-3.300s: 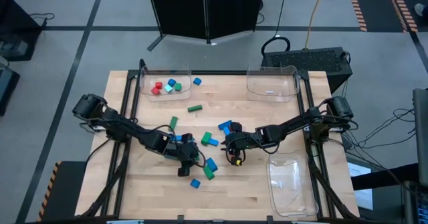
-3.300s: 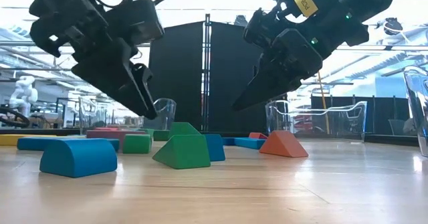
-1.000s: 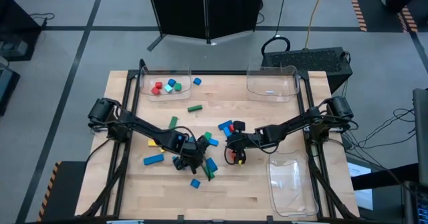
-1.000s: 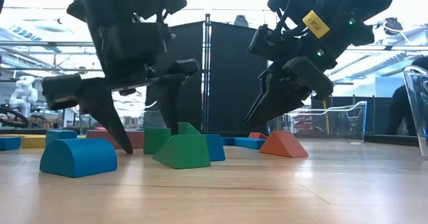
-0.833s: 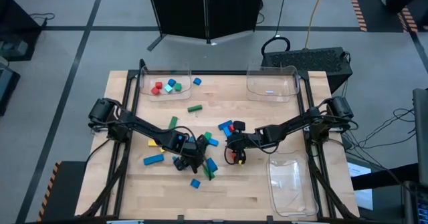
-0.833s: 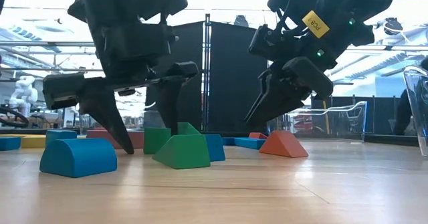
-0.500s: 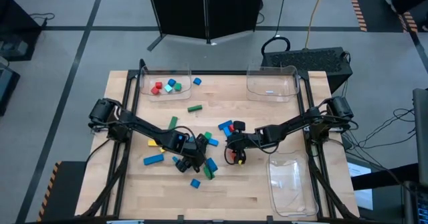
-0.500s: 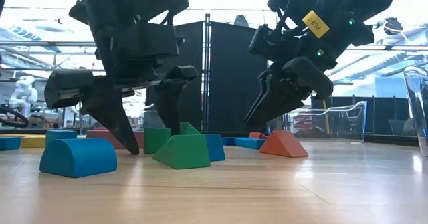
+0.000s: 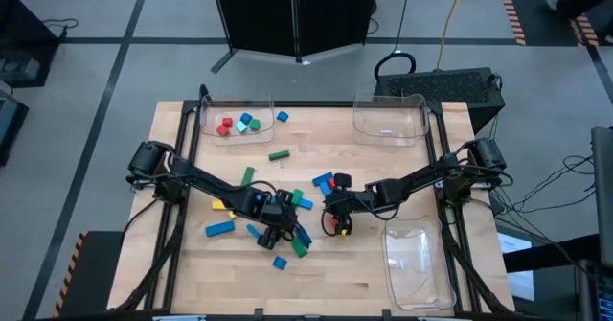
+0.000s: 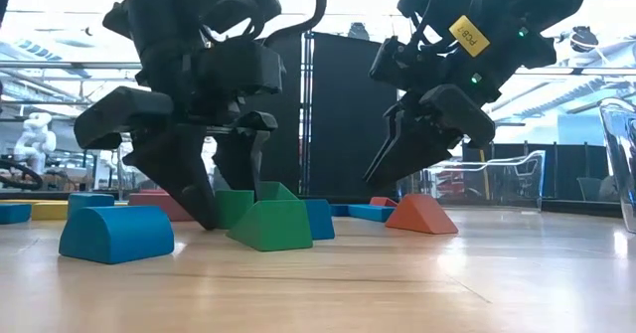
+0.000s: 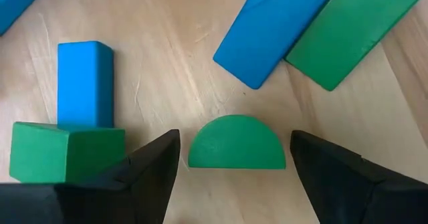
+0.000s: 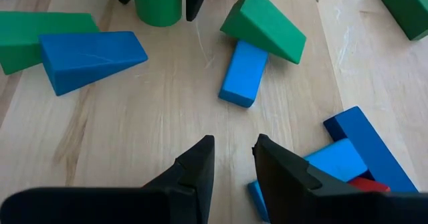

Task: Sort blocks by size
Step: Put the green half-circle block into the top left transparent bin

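Where the table's middle holds scattered blocks, the high view puts the left gripper (image 9: 275, 233) just left of centre, the right gripper (image 9: 335, 223) just right of it. Left wrist view: wide-open fingers (image 11: 150, 170) straddle a green half-round block (image 11: 237, 144), not gripping. Right wrist view: narrowly parted fingers (image 12: 197, 167) hold nothing; a blue bar (image 12: 243, 73) lies ahead.

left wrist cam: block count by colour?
blue blocks: 3
green blocks: 3
total: 6
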Controlling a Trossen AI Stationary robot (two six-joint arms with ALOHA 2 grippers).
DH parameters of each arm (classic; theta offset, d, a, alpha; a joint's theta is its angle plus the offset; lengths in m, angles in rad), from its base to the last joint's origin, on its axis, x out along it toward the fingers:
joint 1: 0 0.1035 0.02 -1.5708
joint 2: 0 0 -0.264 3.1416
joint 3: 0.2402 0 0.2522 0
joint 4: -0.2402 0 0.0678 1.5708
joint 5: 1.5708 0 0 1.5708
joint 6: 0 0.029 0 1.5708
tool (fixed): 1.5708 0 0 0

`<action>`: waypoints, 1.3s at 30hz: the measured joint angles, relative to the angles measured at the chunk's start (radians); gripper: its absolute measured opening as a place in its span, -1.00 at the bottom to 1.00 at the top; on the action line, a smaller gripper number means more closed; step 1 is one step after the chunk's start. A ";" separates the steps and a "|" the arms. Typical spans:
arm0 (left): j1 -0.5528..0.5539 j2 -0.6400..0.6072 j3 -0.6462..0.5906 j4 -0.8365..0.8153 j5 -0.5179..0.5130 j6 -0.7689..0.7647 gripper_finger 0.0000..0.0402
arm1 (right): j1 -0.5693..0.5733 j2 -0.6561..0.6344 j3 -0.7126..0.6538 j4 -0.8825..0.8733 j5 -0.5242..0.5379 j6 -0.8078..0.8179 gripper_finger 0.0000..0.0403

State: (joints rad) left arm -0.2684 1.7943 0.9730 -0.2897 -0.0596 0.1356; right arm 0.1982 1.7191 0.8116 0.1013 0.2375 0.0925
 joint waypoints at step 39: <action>0.246 -0.483 0.000 -0.208 -0.168 -0.158 -0.10 | 0.000 0.000 0.000 -0.001 -0.002 0.019 -0.50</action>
State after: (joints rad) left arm -0.0227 1.3110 0.9726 -0.4976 -0.2281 -0.0219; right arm 0.1984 1.7191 0.8120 0.1005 0.2352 0.1112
